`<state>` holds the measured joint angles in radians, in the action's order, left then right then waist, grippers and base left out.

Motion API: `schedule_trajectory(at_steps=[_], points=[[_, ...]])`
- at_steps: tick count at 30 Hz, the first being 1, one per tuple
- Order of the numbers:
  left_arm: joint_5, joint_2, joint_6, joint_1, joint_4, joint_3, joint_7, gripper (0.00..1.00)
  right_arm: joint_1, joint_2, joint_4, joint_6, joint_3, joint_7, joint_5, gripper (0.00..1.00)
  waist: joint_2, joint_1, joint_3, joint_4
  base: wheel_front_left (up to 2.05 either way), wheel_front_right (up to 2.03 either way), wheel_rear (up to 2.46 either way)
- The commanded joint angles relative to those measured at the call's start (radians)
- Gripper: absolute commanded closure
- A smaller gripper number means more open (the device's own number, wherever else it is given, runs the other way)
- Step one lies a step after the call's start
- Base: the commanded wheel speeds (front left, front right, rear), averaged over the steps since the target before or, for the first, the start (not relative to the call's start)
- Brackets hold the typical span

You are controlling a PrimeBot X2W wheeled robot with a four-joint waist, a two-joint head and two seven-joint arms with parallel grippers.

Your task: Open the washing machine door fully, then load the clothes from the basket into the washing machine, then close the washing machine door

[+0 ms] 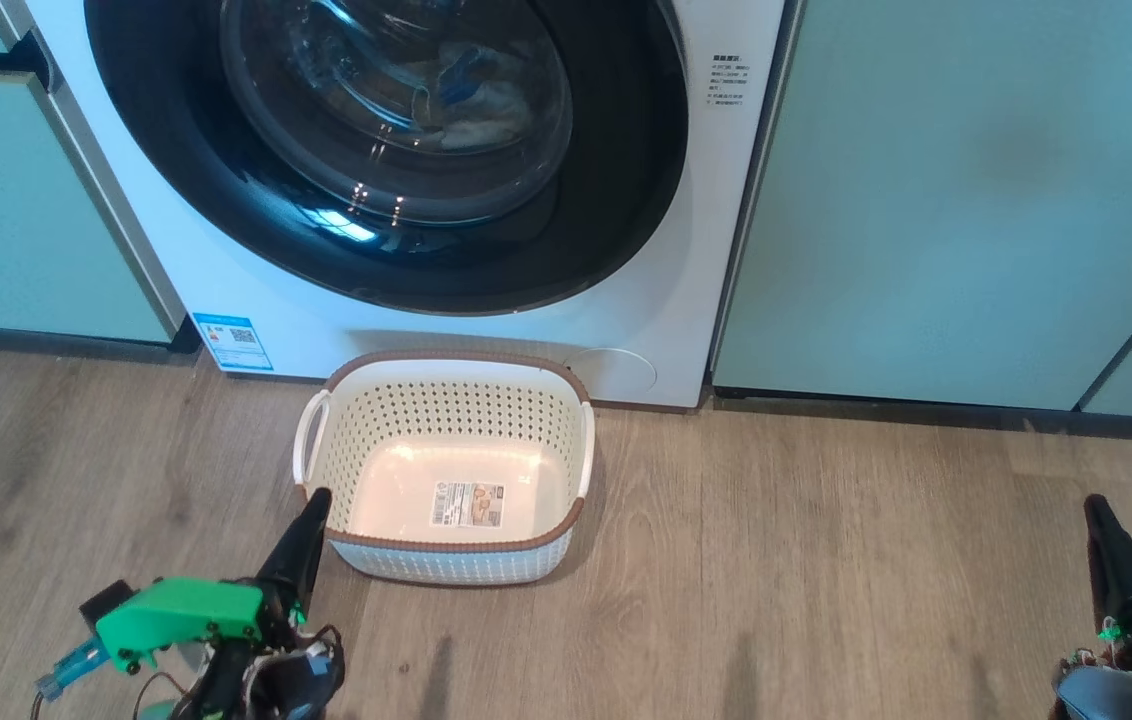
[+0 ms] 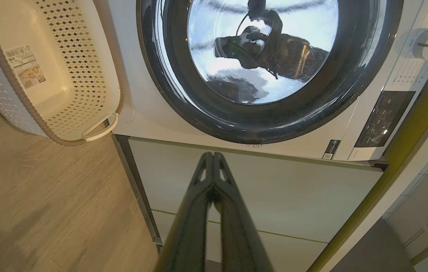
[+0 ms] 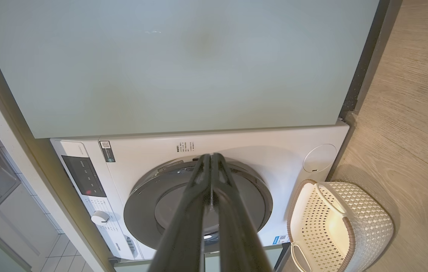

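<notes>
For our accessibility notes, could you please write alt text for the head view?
A white washing machine with its black-rimmed door shut and pale clothes visible through it stands between green cabinets. An empty cream basket sits on the wood floor before it, with the shut left tool by its near left corner and the shut right tool at lower right.

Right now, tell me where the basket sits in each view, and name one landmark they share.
Head view: basket lower centre, on the floor below the washing machine door.
Left wrist view: basket upper left, seen sideways.
Right wrist view: basket lower right corner.
Shared landmark: the washing machine door, next to the basket in every view.
</notes>
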<state>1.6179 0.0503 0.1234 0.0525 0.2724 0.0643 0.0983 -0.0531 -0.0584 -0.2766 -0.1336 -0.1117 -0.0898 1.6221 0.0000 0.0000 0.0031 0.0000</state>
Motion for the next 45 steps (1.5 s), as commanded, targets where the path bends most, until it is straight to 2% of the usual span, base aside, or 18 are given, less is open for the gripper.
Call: schedule_trajectory(at_steps=[1, 45], points=[[-0.001, 0.007, 0.007, 0.055, -0.027, 0.04, 0.007, 1.0, -0.053, -0.004, 0.033, 0.003, 0.015, -0.01, 0.0, 1.0, 0.0, 0.0, 0.0, 0.0, 0.0, 0.0, 0.0], [-0.006, 0.004, 0.007, 0.055, -0.027, 0.045, 0.011, 1.0, -0.054, 0.002, 0.032, 0.003, 0.006, -0.017, -0.007, 1.0, 0.0, 0.0, 0.0, 0.0, 0.0, 0.0, 0.0]])
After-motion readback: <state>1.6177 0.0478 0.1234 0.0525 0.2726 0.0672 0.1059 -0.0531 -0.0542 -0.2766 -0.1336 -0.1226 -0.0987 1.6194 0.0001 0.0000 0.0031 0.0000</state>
